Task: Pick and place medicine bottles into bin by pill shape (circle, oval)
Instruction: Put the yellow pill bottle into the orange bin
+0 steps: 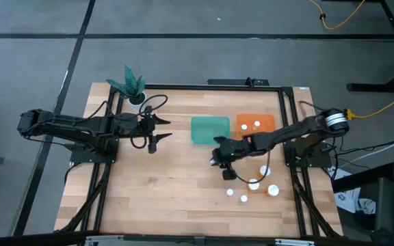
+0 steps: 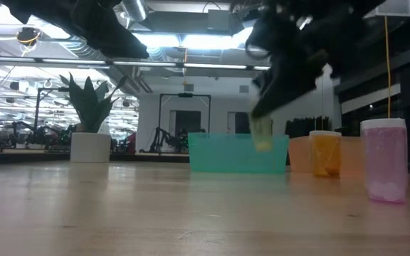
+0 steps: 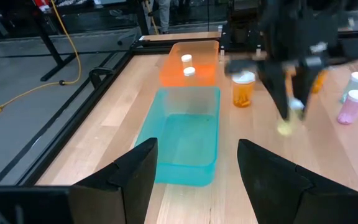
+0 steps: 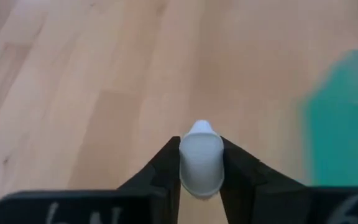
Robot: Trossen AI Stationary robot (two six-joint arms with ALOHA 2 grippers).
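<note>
Orange bin (image 1: 256,124): far side of the bench (image 1: 183,184), toward my right. Two white-capped medicine bottles (image 3: 187,65) stand inside it.
Green bin (image 1: 209,130): just off the orange bin's left wall. Nothing visible inside it in the left wrist view.
Right end effector (image 1: 226,166): clenched on one bottle. In the right wrist view the white cap (image 4: 201,163) sits squeezed between both fingers.
Held bottle (image 2: 262,134): lifted clear of the bench, hanging in front of the green bin's near wall in the low view. It is blurred there, so I can only say its contents look pale yellow.
Loose bottles: a cluster on the bench near my right arm's base, white caps (image 1: 252,184) showing from above. An orange one (image 2: 325,153) and a pink one (image 2: 384,160) stand upright in the low view, just beside each other but apart.
Left end effector (image 1: 157,131): fingers half open, empty, held above the bench to the left of the green bin.
Plant pot (image 1: 135,96): far left corner of the bench, behind my left arm.
Edges: both bins sit close to the bench's far edge; the loose bottles stand near the right-hand frame rail.
Open room: bare wood across the near left part of the bench and between my two arms.
</note>
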